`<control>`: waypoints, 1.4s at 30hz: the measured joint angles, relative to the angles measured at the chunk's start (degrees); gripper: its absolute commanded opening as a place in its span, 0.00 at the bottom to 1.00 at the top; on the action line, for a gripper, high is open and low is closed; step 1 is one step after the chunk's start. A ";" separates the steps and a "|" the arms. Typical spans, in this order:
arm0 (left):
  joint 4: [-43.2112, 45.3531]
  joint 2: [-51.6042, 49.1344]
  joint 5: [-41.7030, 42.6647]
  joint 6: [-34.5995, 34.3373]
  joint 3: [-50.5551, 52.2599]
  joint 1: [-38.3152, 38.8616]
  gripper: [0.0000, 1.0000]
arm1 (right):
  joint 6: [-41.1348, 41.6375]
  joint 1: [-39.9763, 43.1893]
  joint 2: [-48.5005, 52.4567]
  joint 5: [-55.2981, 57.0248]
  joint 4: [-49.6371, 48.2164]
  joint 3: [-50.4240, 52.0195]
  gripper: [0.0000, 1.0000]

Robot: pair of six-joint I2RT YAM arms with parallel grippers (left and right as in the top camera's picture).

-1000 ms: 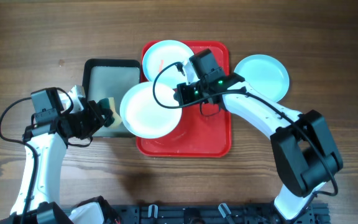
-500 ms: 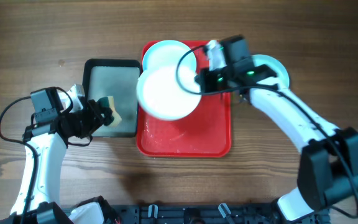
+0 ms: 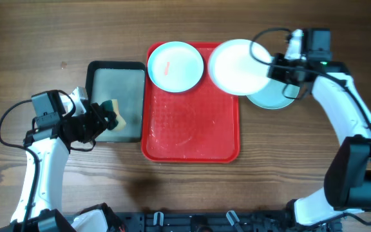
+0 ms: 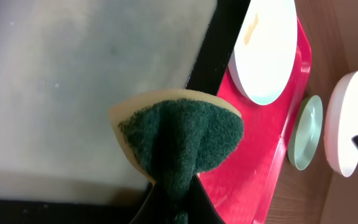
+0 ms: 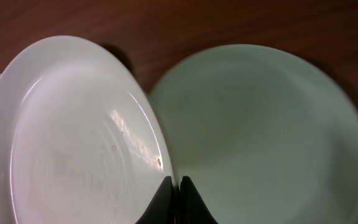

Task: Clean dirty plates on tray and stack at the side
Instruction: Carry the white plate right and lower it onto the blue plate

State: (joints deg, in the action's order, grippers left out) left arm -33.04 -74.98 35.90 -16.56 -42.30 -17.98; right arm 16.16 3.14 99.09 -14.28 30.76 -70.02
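left jaws: tight on sponge point(image 4: 180, 142) over grey tray point(image 3: 122, 80) | right jaws: tight on white plate point(image 3: 236, 66) rim, partly over blue plate point(image 3: 274, 98) | smeared plate point(image 3: 176, 66) on red tray point(image 3: 192, 132)

no writing, label, brand, number or sign can be read anywhere: not on the large red rectangular plastic tray point(image 3: 192, 129), the round shallow plastic plates point(image 3: 176, 66), the smaller dark grey tray point(image 3: 118, 84) or the wooden worktop point(image 3: 269, 174).
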 measured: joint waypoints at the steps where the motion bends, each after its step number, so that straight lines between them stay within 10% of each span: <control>1: 0.00 0.00 0.00 0.00 0.00 0.00 0.04 | 0.00 1.22 0.00 1.14 0.94 0.00 0.04; 31: -0.02 0.00 0.00 0.00 0.00 0.00 0.04 | 0.00 7.80 2.51 16.31 1.62 2.08 0.05; 42: -0.02 0.00 0.00 0.00 0.00 0.00 0.04 | -0.85 7.80 2.73 12.79 1.60 2.08 0.27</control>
State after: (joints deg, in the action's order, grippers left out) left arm -33.06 -74.98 35.90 -16.56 -42.30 -17.98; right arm 15.31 10.94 101.82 -1.50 32.36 -67.94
